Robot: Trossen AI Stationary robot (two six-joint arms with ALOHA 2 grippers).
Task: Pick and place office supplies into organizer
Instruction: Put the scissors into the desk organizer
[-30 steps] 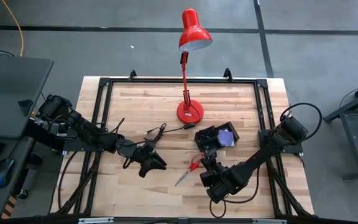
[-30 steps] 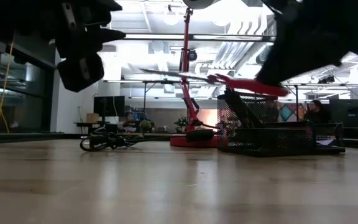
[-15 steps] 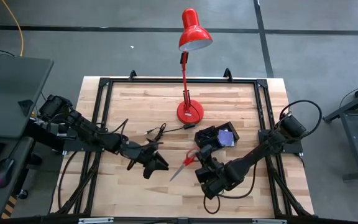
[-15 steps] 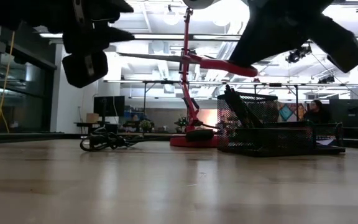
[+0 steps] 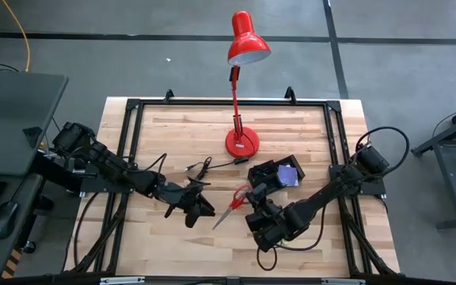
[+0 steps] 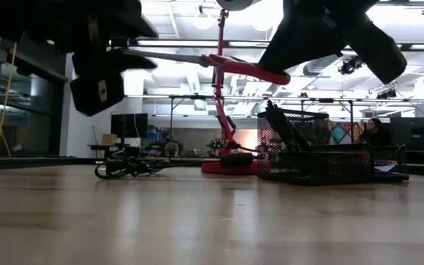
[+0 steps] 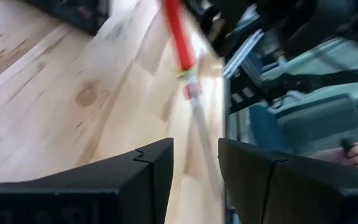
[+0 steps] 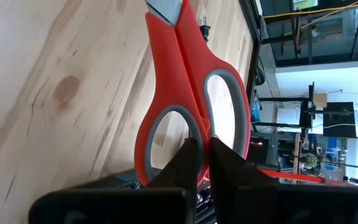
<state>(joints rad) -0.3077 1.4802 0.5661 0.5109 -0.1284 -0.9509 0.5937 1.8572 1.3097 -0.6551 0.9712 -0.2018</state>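
Note:
The red-handled scissors [image 5: 229,207] hang in the air above the table's middle, with my right gripper [image 5: 249,206] shut on their handles. The blades [image 6: 168,56] point toward the table's left. Their tip [image 7: 199,134] stands at the gap of my open left gripper [image 7: 194,163], which shows at centre left in the high view [image 5: 203,212]. The black mesh organizer [image 5: 264,169] stands right of centre on the wood, with a purple sticky-note pad [image 5: 289,175] inside it. My right gripper pinches the scissors where the two handle loops meet [image 8: 201,132], with one finger [image 8: 188,158] reaching through each loop. The fingers come from the table's right, slanting down, and lie roughly along the scissors. The scissors are lifted clear and almost level. Whether my left gripper touches the blade tip, I cannot tell.
A red desk lamp stands on its round base [image 5: 241,142] at the far middle, its head out past the far edge. A thin black coiled cable [image 5: 200,168] lies left of the base. Bare wood spreads along the near edge [image 5: 212,253].
My right gripper has carried the scissors up and toward the table's left and far side, rolling at the wrist. The blades have moved left and now reach my left gripper.

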